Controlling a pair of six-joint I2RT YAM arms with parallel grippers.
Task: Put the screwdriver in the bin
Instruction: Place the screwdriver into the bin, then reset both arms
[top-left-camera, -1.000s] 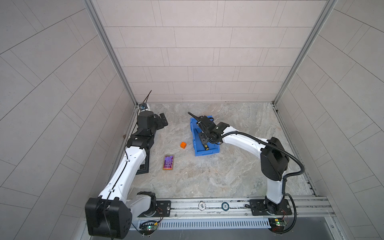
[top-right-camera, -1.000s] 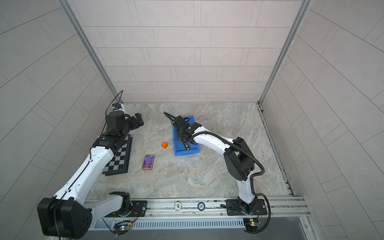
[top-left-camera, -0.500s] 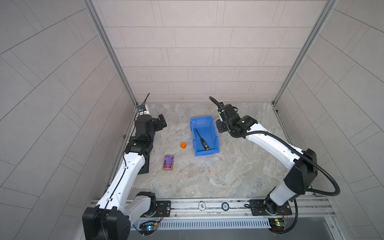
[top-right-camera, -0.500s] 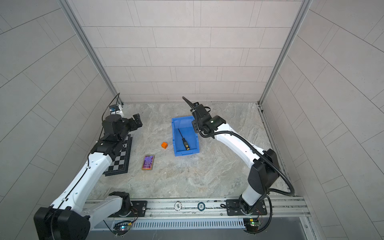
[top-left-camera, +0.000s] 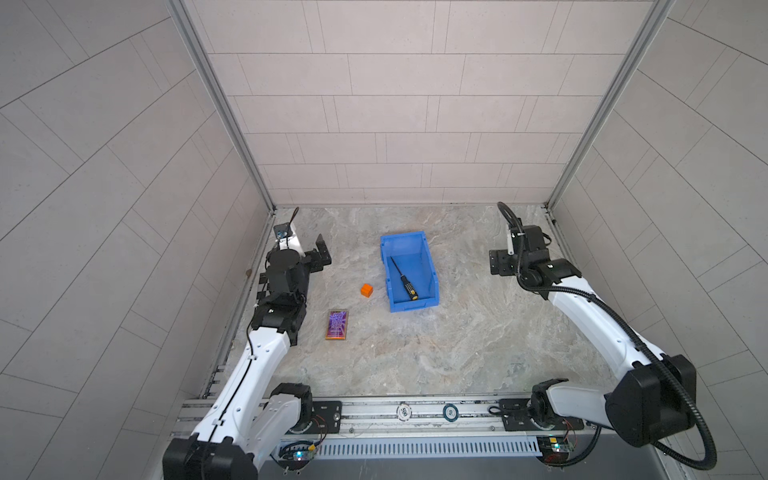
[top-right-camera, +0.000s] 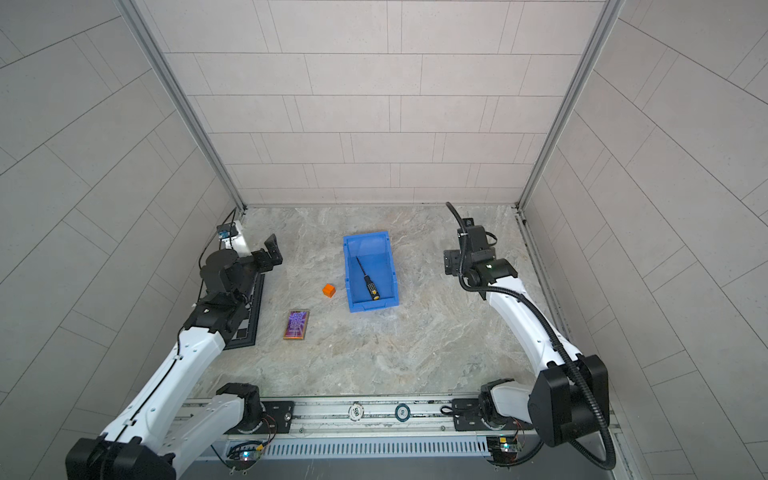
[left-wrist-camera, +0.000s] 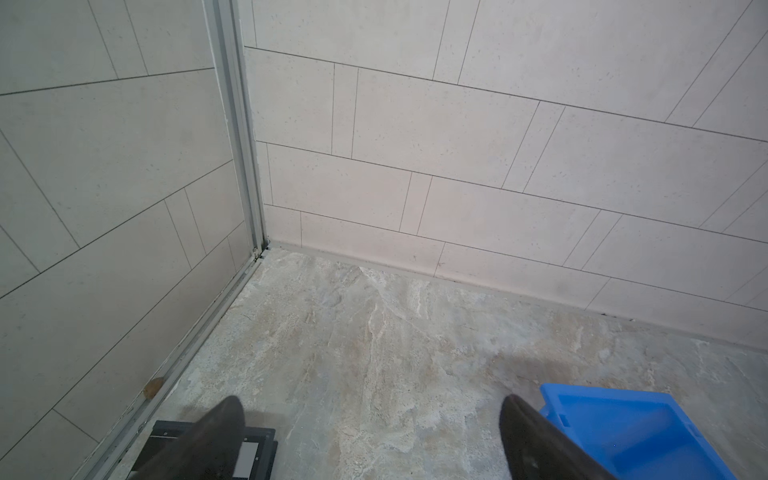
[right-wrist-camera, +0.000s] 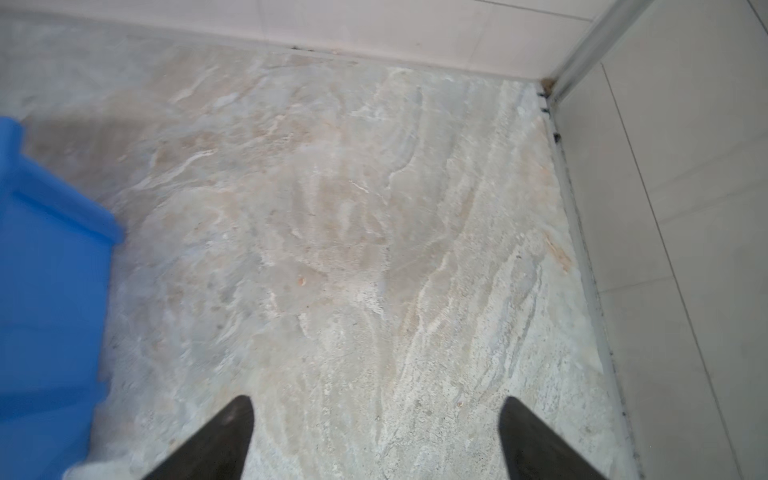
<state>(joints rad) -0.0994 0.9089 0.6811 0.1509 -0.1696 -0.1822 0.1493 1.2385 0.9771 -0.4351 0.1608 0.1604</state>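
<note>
The screwdriver (top-left-camera: 403, 279) (top-right-camera: 368, 279) lies slantwise on the floor of the blue bin (top-left-camera: 386, 270) (top-right-camera: 346, 274), yellow-capped handle towards the low front wall. Nothing touches it. My right gripper (top-left-camera: 500, 262) (top-right-camera: 451, 262) hangs well to the right of the bin, near the right wall. In the right wrist view it (right-wrist-camera: 376, 399) is open over bare floor, and the bin (right-wrist-camera: 50, 270) is blurred at the picture's edge. My left gripper (top-left-camera: 320, 255) (top-right-camera: 270, 251) stays far left of the bin. It (left-wrist-camera: 372, 401) is open and empty, with a bin corner (left-wrist-camera: 615, 399) beside one finger.
A small orange cube (top-left-camera: 366, 290) (top-right-camera: 328, 290) sits just left of the bin. A purple card (top-left-camera: 337, 324) lies nearer the front. A black checkered board (top-right-camera: 249, 316) (left-wrist-camera: 257, 453) lies under the left arm by the wall. Tiled walls close three sides.
My right gripper opened and swung from over the bin to the right wall. The screwdriver left its jaws and now lies in the bin. The left arm drew back slightly.
</note>
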